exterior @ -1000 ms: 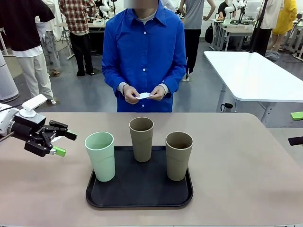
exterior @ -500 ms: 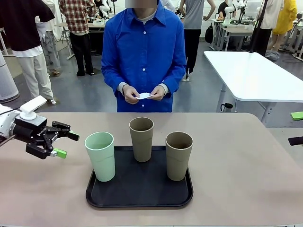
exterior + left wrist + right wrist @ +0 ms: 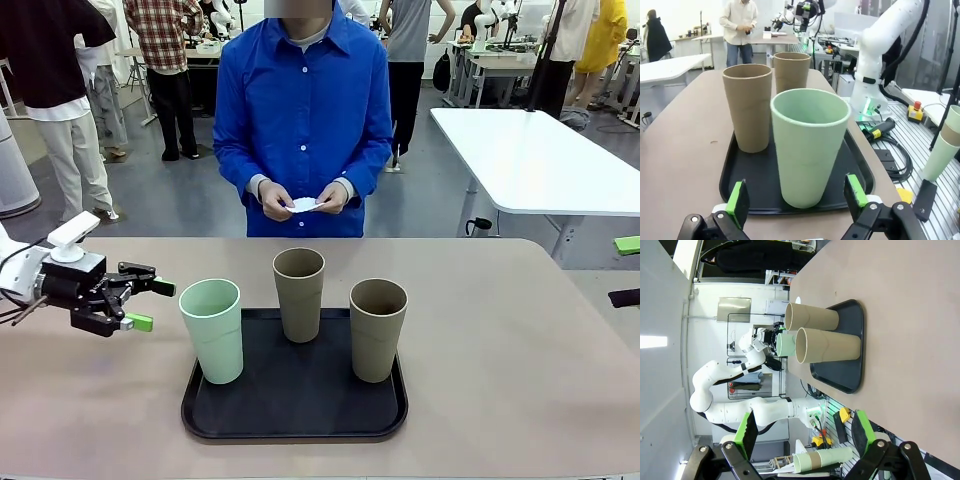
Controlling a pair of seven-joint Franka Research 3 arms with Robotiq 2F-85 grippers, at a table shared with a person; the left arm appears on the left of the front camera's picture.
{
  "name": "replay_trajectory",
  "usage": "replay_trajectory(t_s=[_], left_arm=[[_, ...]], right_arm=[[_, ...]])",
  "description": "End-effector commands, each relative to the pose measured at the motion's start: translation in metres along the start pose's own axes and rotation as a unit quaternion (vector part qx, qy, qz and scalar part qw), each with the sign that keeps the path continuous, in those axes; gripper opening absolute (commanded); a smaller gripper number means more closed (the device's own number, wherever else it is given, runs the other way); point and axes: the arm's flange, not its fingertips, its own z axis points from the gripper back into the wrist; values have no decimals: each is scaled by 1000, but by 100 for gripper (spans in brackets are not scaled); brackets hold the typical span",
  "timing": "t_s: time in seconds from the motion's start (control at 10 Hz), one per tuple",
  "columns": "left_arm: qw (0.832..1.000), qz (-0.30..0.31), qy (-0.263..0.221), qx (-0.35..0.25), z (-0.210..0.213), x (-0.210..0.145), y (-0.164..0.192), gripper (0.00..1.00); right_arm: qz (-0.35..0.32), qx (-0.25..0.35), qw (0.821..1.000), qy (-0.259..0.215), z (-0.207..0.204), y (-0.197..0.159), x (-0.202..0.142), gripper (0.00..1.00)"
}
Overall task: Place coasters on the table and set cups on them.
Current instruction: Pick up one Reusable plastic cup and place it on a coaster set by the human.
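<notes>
Three cups stand upright on a black tray [image 3: 300, 425] on the beige table [image 3: 510, 380]: a mint green cup [image 3: 212, 330] at the front left, a tan cup [image 3: 299, 295] at the back and another tan cup [image 3: 378, 330] at the right. My left gripper [image 3: 153, 305] hovers open just left of the mint cup [image 3: 810, 145], level with its upper half; the cup stands just beyond my green pads [image 3: 737, 197]. The right gripper [image 3: 804, 427] is open and holds nothing, far off to the right of the tray [image 3: 852, 380]. The person across the table holds white coasters [image 3: 305, 204] in both hands.
A white table [image 3: 530, 150] stands at the back right, beyond the beige one. Bare tabletop lies left, right and behind the tray. Other people stand in the background.
My left gripper has moved a little to the right, closer to the mint cup, and stays open. The cups and the person's hands have not moved.
</notes>
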Motion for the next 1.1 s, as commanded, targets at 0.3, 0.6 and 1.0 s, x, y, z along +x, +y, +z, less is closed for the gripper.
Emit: replay_trajectory(t_s=[0.3, 0.6, 1.0], left_arm=[[999, -12, -39, -31, -22, -29, 14, 100], [997, -33, -43, -45, -35, -38, 17, 100], [996, -35, -43, -66, -52, -39, 21, 100]], right_arm=[[6, 10, 1000, -2, 0, 0, 2, 100], [6, 10, 1000, -2, 0, 0, 2, 100], [6, 10, 1000, -2, 0, 0, 2, 100]])
